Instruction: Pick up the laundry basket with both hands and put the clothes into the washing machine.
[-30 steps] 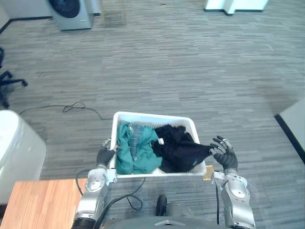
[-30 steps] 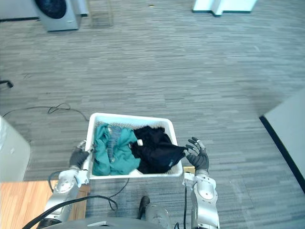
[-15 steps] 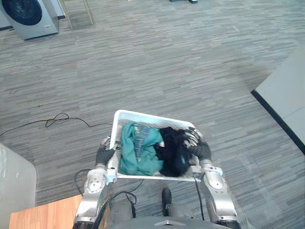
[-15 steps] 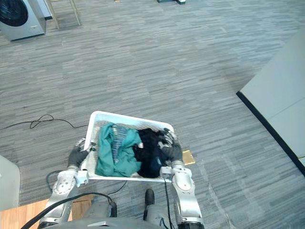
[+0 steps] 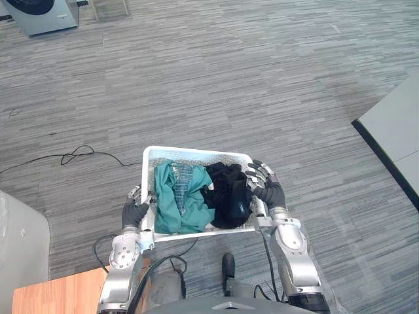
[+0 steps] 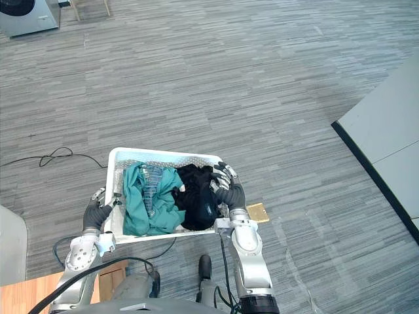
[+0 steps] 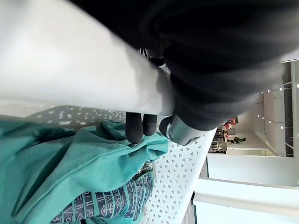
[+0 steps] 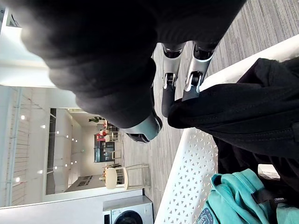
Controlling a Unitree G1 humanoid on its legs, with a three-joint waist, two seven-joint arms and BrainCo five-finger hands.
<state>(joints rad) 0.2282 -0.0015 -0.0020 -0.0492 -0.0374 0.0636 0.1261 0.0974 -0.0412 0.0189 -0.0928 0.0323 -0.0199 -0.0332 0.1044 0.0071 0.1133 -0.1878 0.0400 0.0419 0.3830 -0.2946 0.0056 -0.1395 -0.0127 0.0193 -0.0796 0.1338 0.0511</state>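
A white perforated laundry basket sits low in front of me, between my arms. A teal garment fills its left half and a black garment its right half, spilling over the right rim. My left hand is at the basket's left side; in the left wrist view its dark fingertips curl over the white rim above the teal cloth. On the right rim, my right hand has its fingers lying over the black cloth, with the thumb beneath.
The washing machine stands far off at the upper left across grey striped floor. A pale rounded unit and a wooden top are close on my left. A light panel with a dark edge lies to the right. A small tan square lies by the basket.
My right hand, holding the black garment's edge beside the basket a second ago, has come onto the right rim over the black garment. The whole view has shifted as the camera moved.
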